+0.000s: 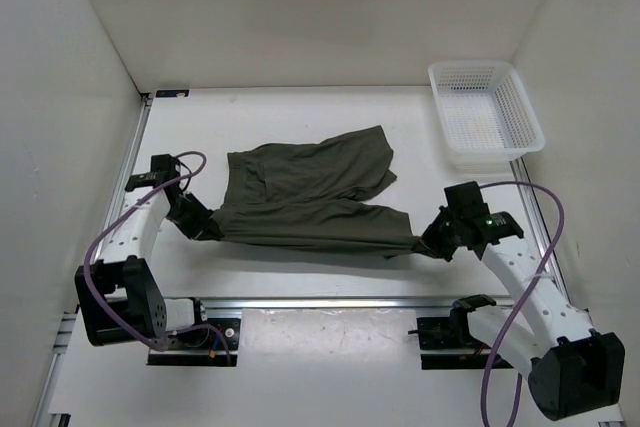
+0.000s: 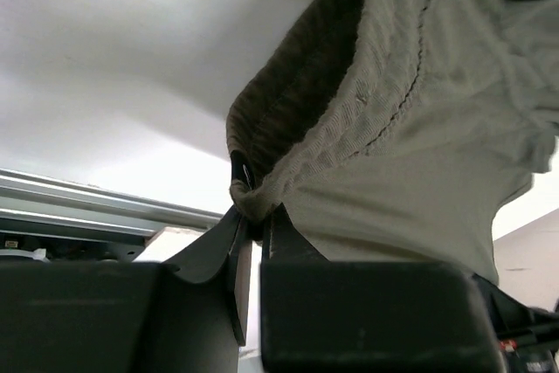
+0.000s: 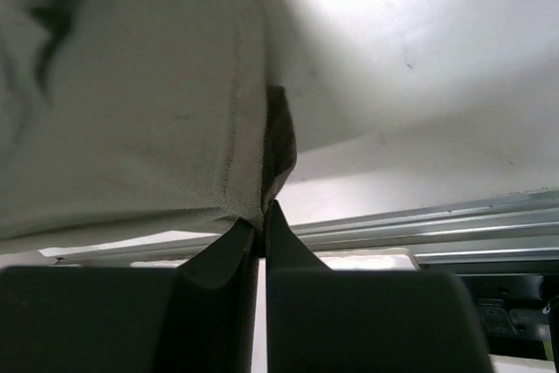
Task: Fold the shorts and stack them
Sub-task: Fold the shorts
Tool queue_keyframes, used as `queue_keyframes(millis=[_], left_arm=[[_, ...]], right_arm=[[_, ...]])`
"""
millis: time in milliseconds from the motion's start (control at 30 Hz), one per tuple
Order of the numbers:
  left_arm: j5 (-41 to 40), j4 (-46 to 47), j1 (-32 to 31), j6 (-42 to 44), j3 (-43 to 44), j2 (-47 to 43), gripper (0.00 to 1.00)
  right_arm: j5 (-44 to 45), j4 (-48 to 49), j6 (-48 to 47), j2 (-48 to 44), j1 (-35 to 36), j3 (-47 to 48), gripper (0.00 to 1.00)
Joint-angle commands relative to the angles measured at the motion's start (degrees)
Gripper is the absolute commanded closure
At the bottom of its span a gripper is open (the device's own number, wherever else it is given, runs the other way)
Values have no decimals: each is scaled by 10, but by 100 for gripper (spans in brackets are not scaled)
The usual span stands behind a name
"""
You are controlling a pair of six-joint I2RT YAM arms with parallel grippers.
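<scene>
Nearest to me in the overhead view sit the two arm bases, bolted to an aluminium rail (image 1: 330, 301), each trailing a purple cable (image 1: 97, 247).

The only other object is a white mesh basket (image 1: 530, 125) in the far right corner of the surface (image 1: 300, 122). The right arm's wrist and its cable loop sit on the near side of the basket, close to its near wall but apart from it.

The shorts (image 1: 310, 197) lie to the left of the basket and nearer to me, well apart from it, about mid-surface. Their long axis runs left to right. The waistband end is the end farthest from the basket, and the two legs point toward the basket's side, the far leg reaching closest to it. The near edge is drawn into a straight line between the two arms.

The left gripper (image 1: 205, 230), far to the left of the basket, is pinched narrow on the ribbed near corner at the waistband end; its wrist view shows cloth bunched between the fingertips. The right gripper (image 1: 425, 244), on the near side of the basket, is closed tight on the hem corner of the near leg, with the seam caught right at the tips.
</scene>
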Motion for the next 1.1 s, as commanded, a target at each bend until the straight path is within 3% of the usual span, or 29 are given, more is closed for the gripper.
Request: queue_keyframes(millis=[0, 133, 333, 533, 600, 633, 667, 700, 733, 767, 800, 833, 933, 1033, 1067], left_arm=[[-59, 2, 7, 2, 59, -14, 90], [-59, -11, 7, 2, 133, 16, 90], [-59, -23, 1, 2, 307, 121, 90], [-46, -43, -4, 8, 485, 314, 90], [-40, -53, -4, 19, 582, 400, 89], [-40, -53, -4, 19, 653, 429, 84], [-40, -58, -4, 26, 690, 486, 66], [-40, -63, -4, 26, 726, 516, 56], [-40, -74, -4, 32, 808, 546, 40], [-40, -89, -4, 32, 849, 601, 25], [-40, -127, -4, 39, 884, 623, 10], [-40, -138, -4, 39, 908, 632, 8], [-74, -112, -4, 48, 859, 581, 5], [-95, -55, -4, 67, 706, 474, 6], [-95, -42, -9, 67, 642, 454, 13]], right_arm=[[76, -31, -18, 16, -3, 59, 100], [128, -2, -44, 63, -3, 159, 100], [164, 61, -80, 232, -3, 319, 100], [164, 87, -119, 453, -9, 527, 100], [164, 87, -133, 548, -15, 634, 100], [149, 87, -140, 617, -20, 672, 100], [138, 87, -146, 656, -20, 763, 100], [123, 87, -168, 697, -27, 817, 97], [104, 55, -175, 782, -34, 875, 72], [89, 31, -175, 819, -34, 990, 58], [61, 11, -175, 865, -41, 1030, 49], [55, 1, -175, 866, -41, 1045, 40], [61, 55, -181, 782, -36, 906, 39], [76, 127, -181, 672, -30, 714, 39], [76, 140, -181, 652, -30, 678, 39]])
